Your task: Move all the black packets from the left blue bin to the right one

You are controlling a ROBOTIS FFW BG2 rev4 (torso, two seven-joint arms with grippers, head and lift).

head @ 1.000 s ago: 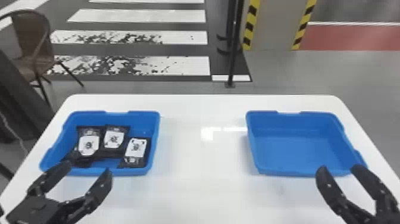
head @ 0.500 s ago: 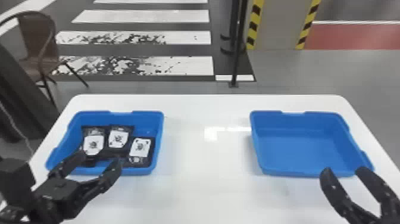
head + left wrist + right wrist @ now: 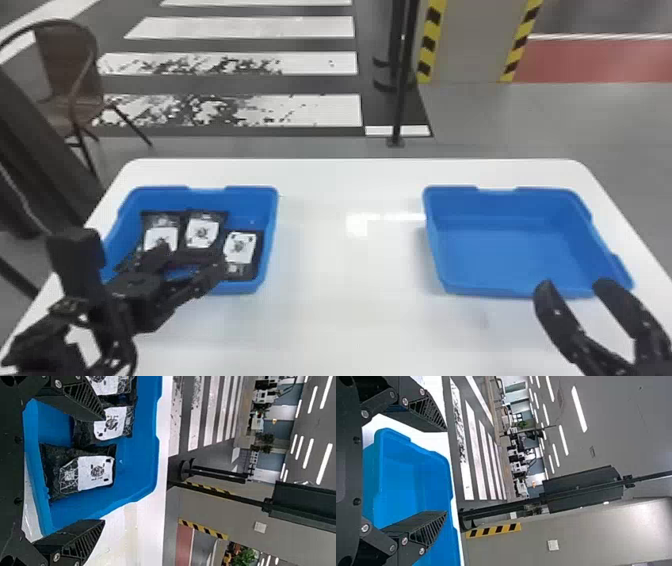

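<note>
Head view shows the left hand spread above the black packets lying in the left blue bin; the right hand, also spread, hangs by the right bin.

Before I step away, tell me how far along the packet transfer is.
Done: nothing shows as moved; the right blue bin has no packets in view.

In hand: nothing. The left gripper is open over the near side of the left blue bin, and the right gripper is open by the right bin's near edge.

Left: at least three black packets in the left bin.
</note>
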